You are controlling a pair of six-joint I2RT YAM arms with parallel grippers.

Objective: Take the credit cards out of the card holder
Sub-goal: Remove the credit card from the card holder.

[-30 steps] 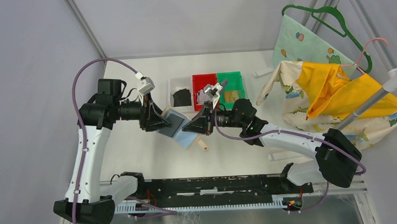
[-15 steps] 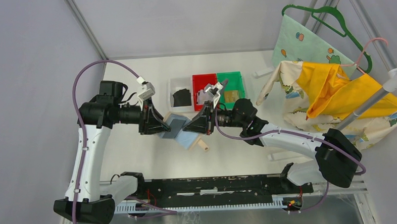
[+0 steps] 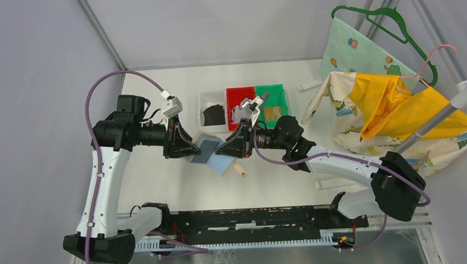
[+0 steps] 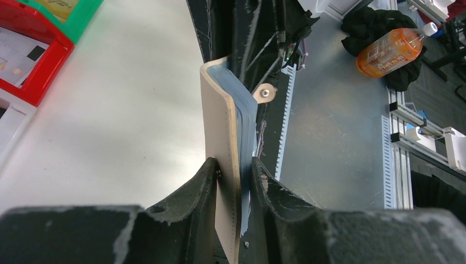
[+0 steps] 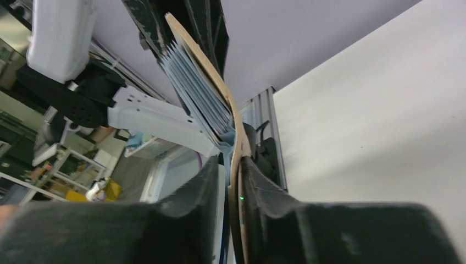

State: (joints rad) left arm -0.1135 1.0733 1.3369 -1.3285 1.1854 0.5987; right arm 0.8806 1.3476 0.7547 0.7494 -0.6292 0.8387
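- from above: grips the holder (image 3: 210,152) with the left gripper (image 3: 191,150) at its left edge, right gripper (image 3: 225,149) opening around its right edge; holds it over the table (image 3: 158,93), just in front of the white bin (image 3: 202,106), red bin (image 3: 240,90) and green bin (image 3: 271,87); shows a black card (image 3: 214,115) in the white bin and a gold-tan card (image 3: 272,113) in the green one.
- from the left wrist: pinches the beige cover and blue sleeve stack edge-on, fingers (image 4: 192,192) pressed tight on both faces; shows a metal snap (image 4: 266,93) past the stack.
- from the right wrist: opens the fingers around the cover's lower edge, sleeves (image 5: 195,82) fanned open above.
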